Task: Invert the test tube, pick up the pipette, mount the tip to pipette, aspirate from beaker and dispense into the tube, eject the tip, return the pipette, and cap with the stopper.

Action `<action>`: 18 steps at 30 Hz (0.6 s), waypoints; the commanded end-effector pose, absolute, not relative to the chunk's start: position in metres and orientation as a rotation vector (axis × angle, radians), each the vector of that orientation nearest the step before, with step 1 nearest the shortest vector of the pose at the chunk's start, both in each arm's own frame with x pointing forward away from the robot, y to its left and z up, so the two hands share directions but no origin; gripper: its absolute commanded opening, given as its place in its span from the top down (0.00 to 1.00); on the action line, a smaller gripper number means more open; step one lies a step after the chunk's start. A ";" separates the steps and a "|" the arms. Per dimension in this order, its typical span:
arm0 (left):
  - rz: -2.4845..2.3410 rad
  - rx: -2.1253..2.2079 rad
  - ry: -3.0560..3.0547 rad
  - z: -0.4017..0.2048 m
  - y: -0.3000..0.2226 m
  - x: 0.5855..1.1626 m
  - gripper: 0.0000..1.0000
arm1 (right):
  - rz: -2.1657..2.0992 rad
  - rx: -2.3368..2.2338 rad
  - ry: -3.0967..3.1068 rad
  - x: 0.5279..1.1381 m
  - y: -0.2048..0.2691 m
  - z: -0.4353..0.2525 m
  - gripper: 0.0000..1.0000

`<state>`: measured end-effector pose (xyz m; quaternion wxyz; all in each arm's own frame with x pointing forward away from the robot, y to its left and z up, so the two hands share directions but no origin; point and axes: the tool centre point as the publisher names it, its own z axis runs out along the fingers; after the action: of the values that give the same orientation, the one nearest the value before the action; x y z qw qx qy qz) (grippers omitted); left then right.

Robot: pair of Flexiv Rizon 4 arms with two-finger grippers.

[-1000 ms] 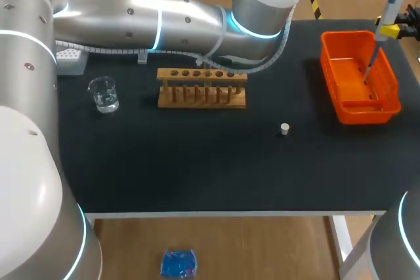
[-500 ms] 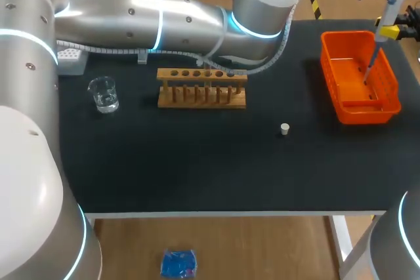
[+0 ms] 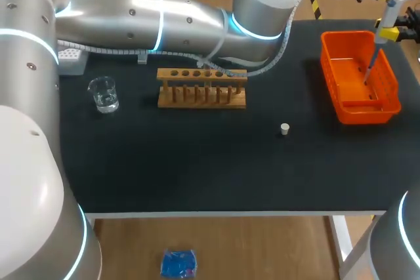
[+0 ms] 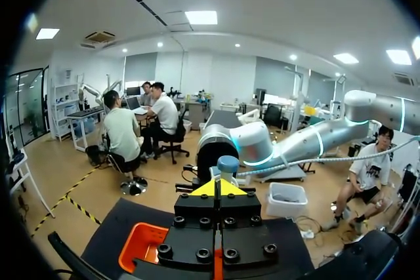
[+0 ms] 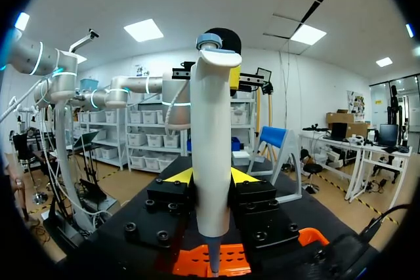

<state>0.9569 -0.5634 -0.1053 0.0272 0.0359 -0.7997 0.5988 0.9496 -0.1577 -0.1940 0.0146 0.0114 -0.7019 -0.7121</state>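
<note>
Nothing shifted visibly. R claw (image 5: 211,176) gripped pipette (image 5: 211,129) upright over orange basket (image 3: 364,113); L claw (image 4: 225,188), clenched empty, sat 9 o'clock of its head.

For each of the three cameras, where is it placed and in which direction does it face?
Head view: above and behind the robot, looking down on the table; the left arm crosses it.
Left wrist view: on the left wrist, facing past the left hand toward the pipette.
Right wrist view: on the right wrist, facing along the right hand, shut on the pipette.
Shared: pipette and orange basket show in all three.
</note>
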 end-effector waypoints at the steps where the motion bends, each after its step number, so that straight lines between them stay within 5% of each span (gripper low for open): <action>1: 1.843 0.113 -2.471 -0.118 -0.568 0.955 1.00 | -2.214 0.044 -2.180 0.953 -0.158 -0.187 1.00; 18: 1.792 0.120 -2.475 -0.130 -0.572 0.953 1.00 | -2.214 0.044 -2.180 0.953 -0.158 -0.187 1.00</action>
<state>0.9529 -0.5674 -0.1184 0.0404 0.0400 -0.8071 0.5876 0.9486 -0.1586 -0.1988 0.0141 0.0115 -0.7014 -0.7126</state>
